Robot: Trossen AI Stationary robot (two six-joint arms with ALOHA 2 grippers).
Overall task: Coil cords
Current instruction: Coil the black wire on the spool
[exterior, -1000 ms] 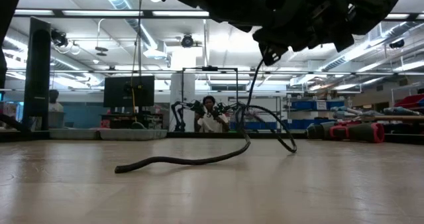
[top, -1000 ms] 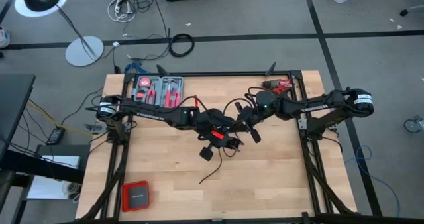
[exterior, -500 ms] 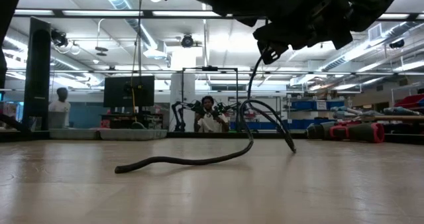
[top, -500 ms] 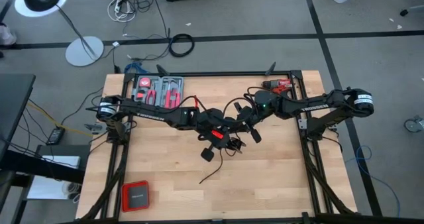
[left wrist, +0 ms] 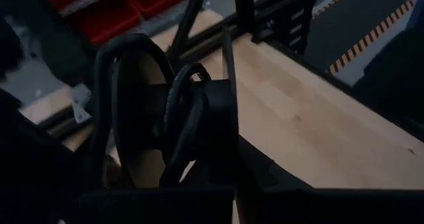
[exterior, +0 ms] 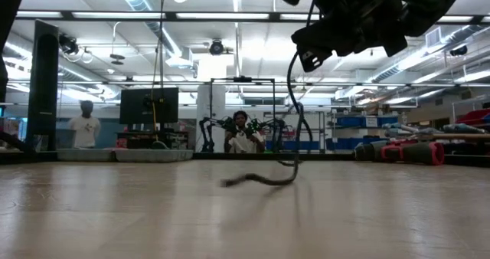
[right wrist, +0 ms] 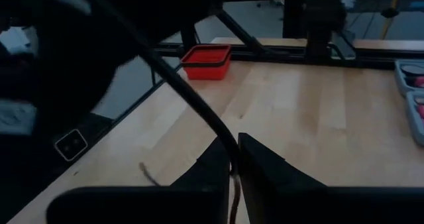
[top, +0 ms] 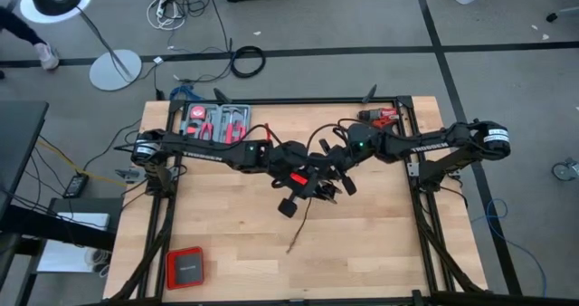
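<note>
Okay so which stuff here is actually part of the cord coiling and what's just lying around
In the job: black cord, left gripper, right gripper.
Lying about: red drill, tray of red-handled pliers, red box.

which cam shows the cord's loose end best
The high view: the cord trails from both tools down over the table to its free tip. The low view shows the end blurred just above the table. The right wrist view shows the tip small and far. The left wrist view shows only coiled loops.
</note>
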